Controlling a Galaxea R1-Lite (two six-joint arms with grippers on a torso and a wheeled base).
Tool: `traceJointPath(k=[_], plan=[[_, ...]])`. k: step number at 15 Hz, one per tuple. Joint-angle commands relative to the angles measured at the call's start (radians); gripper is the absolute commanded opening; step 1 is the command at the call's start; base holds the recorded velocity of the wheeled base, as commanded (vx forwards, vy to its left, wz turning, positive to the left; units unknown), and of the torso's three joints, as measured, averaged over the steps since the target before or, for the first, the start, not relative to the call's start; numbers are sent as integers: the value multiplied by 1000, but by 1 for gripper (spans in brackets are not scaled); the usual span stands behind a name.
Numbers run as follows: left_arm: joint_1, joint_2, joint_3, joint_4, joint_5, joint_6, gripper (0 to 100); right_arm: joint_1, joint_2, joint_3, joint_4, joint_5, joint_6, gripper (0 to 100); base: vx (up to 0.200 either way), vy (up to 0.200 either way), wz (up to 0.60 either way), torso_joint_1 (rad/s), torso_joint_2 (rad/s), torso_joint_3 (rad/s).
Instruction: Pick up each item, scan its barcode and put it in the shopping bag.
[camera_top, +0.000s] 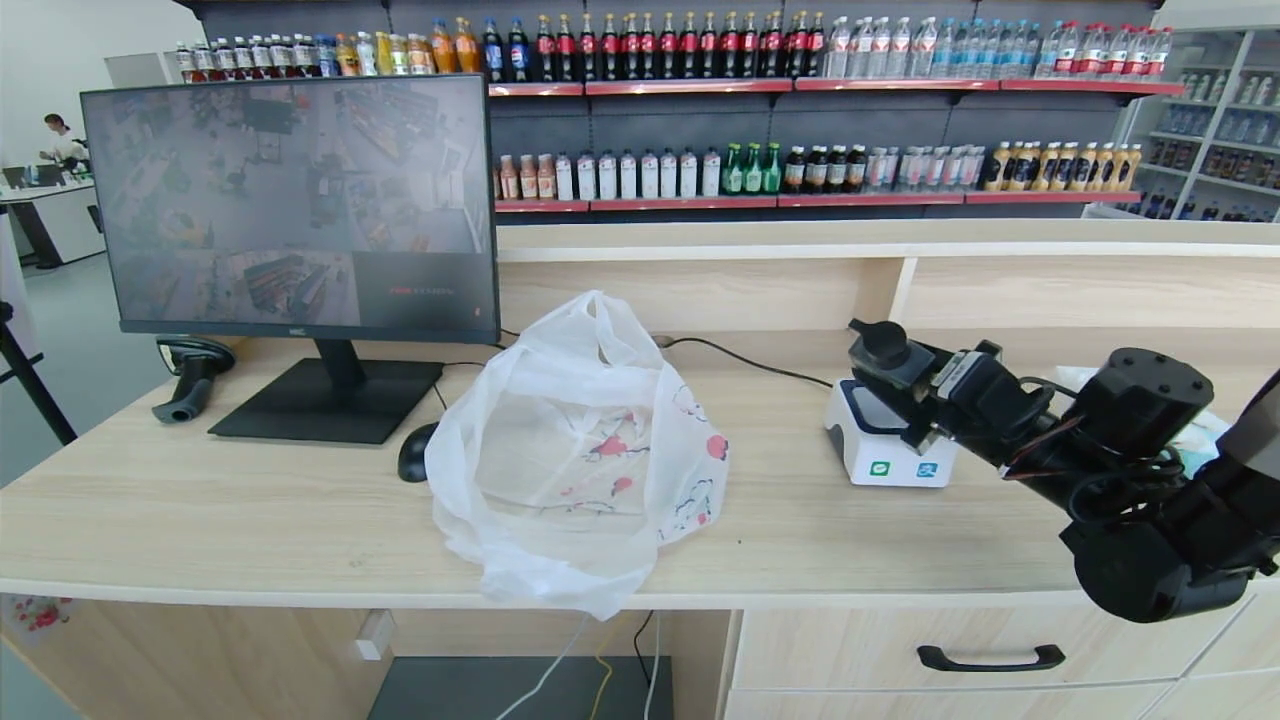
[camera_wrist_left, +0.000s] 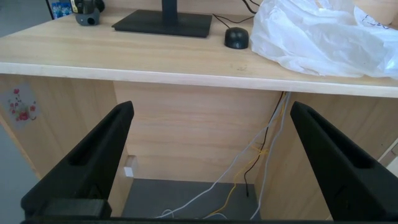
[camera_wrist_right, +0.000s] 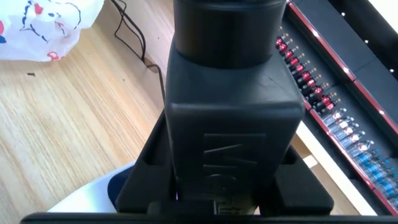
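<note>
**Robot holds a dark bottle over the checkout scanner, shopping bag waiting nearby**

A pale wooden shop counter runs across the scene. The right gripper is closed on a dark bottle, with its fingers pressed against the bottle's two flat sides. The bottle has a boxy body and a round black cap. It hangs just above a small white scanner box standing on the counter toward the robot's right.

The white plastic shopping bag sits at the middle of the counter, well apart from the scanner. It is loosely heaped, with its handles sticking up. A few red printed shapes show through the thin film, and what they belong to cannot be told.

The left gripper is low, in front of the counter's edge. Its fingers are spread wide and hold nothing.

The bottle looks like rigid, smooth plastic, so it is probably firm to squeeze but slippery, and fairly weighty if full. The flat sides of the body look like the safest place to hold it (the cap is round and could turn). The bag looks flimsy and light, and it is likely to sag or slide when anything is pushed in.

A monitor, a mouse and a handheld scanner stand on the counter to the robot's left
</note>
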Motion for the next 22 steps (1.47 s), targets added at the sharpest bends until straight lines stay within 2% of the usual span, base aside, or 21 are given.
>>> traceJointPath(k=[1,5,6,7,8,10,12,15,19,22], plan=[[1,0,0,3,-1,2,100,15,-60,-2,-1,-10,30,0,0,0,0,0,0,0],[1,0,0,5,-1,0,100,124,-186,28,-1,-191,183,0,0,0,0,0,0,0],[1,0,0,5,-1,-1,100,165,-236,58,-1,-286,252,0,0,0,0,0,0,0],[1,0,0,5,1,-1,100,182,-259,67,-1,-338,284,0,0,0,0,0,0,0],[1,0,0,5,1,-1,100,223,-294,74,-1,-445,356,0,0,0,0,0,0,0],[1,0,0,5,-1,0,100,249,-324,77,-1,-550,435,0,0,0,0,0,0,0],[1,0,0,6,1,0,100,251,-316,107,-1,-617,576,0,0,0,0,0,0,0],[1,0,0,6,1,-3,100,229,-313,137,-1,-648,747,0,0,0,0,0,0,0],[1,0,0,6,1,-1,100,229,-293,202,-1,-646,754,0,0,0,0,0,0,0],[1,0,0,6,1,0,100,229,-278,194,-1,-646,758,0,-200,0,0,6,4,4]])
